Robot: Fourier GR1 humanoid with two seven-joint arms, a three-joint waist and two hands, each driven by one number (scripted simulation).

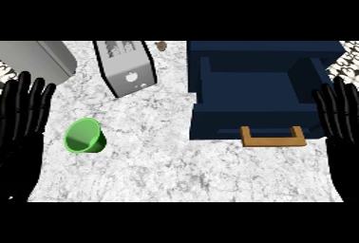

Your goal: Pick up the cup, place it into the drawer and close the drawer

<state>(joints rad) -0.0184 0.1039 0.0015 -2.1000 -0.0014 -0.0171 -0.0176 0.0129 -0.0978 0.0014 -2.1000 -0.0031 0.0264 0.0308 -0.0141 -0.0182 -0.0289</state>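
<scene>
In the head view, the black left hand (24, 111) rests at the left edge, fingers straight and raised, holding nothing, with the small green plastic cup (85, 136) upright on the white marble counter (182, 171) just to its right. The black right hand (340, 114) rests likewise, fingers straight, at the right edge, and the open dark blue drawer (256, 102) with its tan wooden handle (273, 136) lies just left of it, well apart from the cup.

Glossy green cup (85, 136); marbled stone counter (182, 171); wooden drawer handle (273, 139).
</scene>
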